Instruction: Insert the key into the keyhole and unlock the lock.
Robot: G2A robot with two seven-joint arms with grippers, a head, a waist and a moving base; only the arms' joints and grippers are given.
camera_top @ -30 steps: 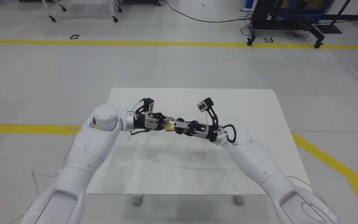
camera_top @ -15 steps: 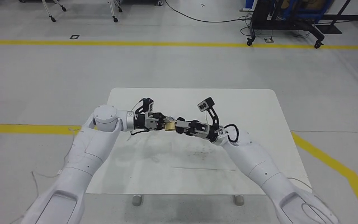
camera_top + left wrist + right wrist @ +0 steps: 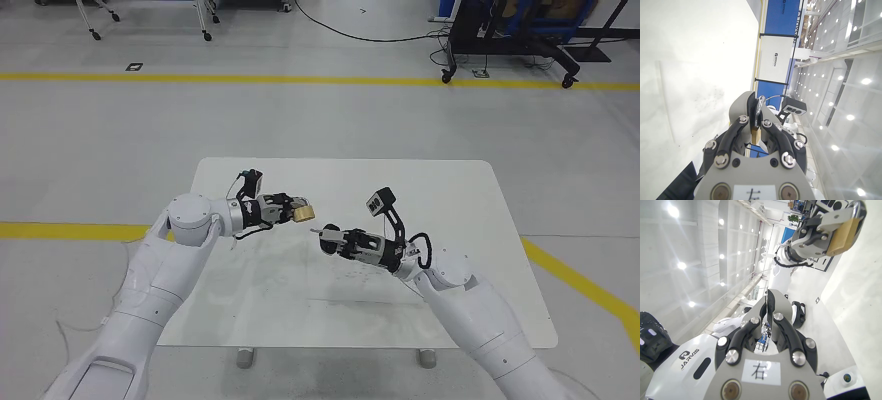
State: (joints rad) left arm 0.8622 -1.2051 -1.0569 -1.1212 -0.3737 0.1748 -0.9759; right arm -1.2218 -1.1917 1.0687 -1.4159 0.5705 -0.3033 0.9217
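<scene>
Top view: a big grey floor (image 3: pixel 300 120) with yellow lines (image 3: pixel 200 76) lies all around one white table (image 3: pixel 450 190). Two grippers hang over the table, a little apart from each other. The left gripper (image 3: pixel 297 211) is clamped on the one brass padlock (image 3: pixel 304 212) and holds it up off the table top. The right gripper (image 3: pixel 325 238) is pinched tight on one small silver key (image 3: pixel 318 231). The key's tip points toward the padlock but does not touch it.

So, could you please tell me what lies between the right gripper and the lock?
The small silver key; the top view shows just a small gap between its tip and the lock.
</scene>
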